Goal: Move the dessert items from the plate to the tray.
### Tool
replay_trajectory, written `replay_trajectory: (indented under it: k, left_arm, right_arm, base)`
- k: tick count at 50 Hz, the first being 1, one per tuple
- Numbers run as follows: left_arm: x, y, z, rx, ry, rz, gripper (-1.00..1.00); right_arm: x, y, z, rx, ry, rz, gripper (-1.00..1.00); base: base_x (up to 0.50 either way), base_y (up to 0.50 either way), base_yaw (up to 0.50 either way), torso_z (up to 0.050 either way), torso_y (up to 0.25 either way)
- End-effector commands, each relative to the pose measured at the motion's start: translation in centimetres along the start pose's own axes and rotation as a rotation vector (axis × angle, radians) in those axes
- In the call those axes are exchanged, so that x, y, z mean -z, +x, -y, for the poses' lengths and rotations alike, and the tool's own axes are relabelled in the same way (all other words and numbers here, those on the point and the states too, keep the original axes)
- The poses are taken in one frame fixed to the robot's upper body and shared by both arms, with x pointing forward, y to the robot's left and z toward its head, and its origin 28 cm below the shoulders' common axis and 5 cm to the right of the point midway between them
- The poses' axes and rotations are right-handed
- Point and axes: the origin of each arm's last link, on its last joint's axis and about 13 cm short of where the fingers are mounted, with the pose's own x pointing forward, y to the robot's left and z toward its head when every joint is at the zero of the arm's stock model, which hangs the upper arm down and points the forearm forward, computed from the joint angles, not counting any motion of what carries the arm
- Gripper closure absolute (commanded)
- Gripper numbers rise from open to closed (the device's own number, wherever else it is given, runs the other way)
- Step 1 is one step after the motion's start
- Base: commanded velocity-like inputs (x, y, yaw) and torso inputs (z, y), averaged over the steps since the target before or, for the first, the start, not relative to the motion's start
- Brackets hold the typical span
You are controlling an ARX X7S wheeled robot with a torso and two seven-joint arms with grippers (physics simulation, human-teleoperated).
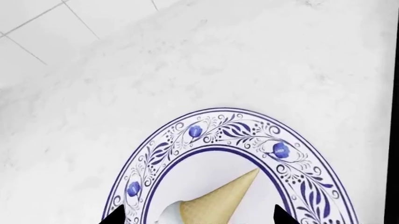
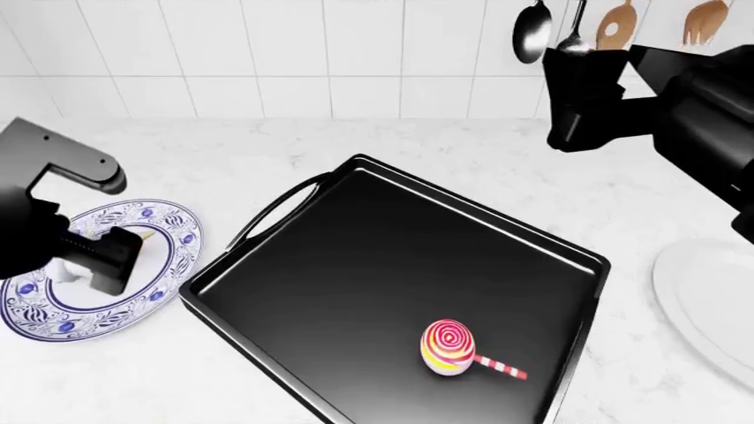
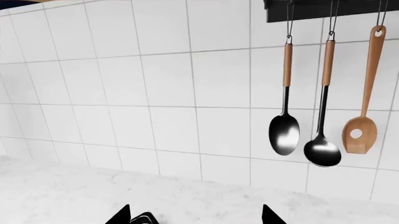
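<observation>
— Where's the sweet stuff sitting now?

— The lollipop is lying flat in the tray, toward its near side, stick pointing to the right. The cone is lying on its side on the blue plate, on the desk just left of the tray. So I'm judging the job half done.

— And the arms?

— The left gripper is hanging right over the plate. In its wrist view I'm seeing two dark tips set wide, one either side of the cone, not touching it as far as I can tell. The right gripper is up high, facing the tiled wall and the hanging spoons; its tips are also standing wide, with nothing between them.

— How's that cone going to handle?

— Light, I'm guessing, and brittle in the wafer, soft at the white scoop. It's tapered, so it's likely to be slipping out of a pinch toward the point. I'd be taking it across the thick part of the wafer just below the scoop, squeezing gently, with the jaws square to its long axis. The scoop end is mostly cut off at the picture's edge, so I'm not judging its shape.
</observation>
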Motion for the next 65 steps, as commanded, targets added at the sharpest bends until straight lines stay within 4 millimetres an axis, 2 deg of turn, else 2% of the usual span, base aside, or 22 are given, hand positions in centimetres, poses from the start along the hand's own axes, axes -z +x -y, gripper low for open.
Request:
replay_trajectory:
  k: [1,65]
  left_arm:
    - [0.7,0.2,0.2,0.009,-0.028,-0.001,-1.00]
    - [3.0,0.9,-0.3,-0.039,-0.130,0.048,-1.00]
  right_arm:
    - [-0.2,0.1,-0.2,-0.004,-0.006,-0.003,-1.00]
    - [0.2,0.5,-0.5,-0.014,-0.016,-0.033,-1.00]
  base:
    - [0.00,0.00,0.00,0.000,0.000]
    - [0.00,0.00,0.00,0.000,0.000]
